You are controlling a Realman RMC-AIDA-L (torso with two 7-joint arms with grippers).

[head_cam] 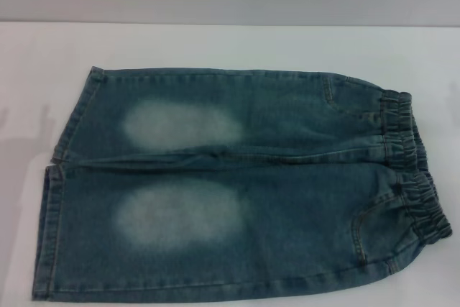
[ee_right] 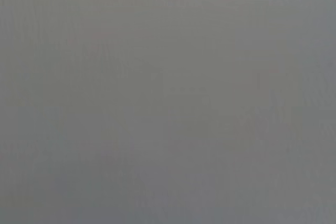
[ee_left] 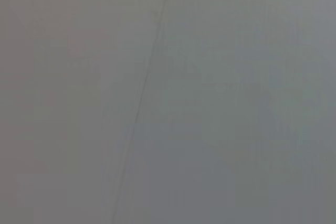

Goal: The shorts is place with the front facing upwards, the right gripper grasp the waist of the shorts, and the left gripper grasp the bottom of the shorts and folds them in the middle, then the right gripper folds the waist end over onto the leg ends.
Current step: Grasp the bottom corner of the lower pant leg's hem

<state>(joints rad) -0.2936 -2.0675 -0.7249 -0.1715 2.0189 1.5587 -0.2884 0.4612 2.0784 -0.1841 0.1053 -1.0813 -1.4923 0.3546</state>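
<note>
A white tabletop (head_cam: 215, 44) carries a single garment: the shorts (head_cam: 287, 177), blue-green denim, spread flat with the front up. The gathered elastic waistband (head_cam: 413, 170) lies toward the right, and the leg ends (head_cam: 54, 199) with their straight stitched hems lie toward the left. Two pale faded oval patches mark the legs, one on each. Both legs lie side by side, touching along the middle seam.

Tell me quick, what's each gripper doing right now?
Left gripper: not in view, holding nothing visible.
Right gripper: not in view either.
</note>
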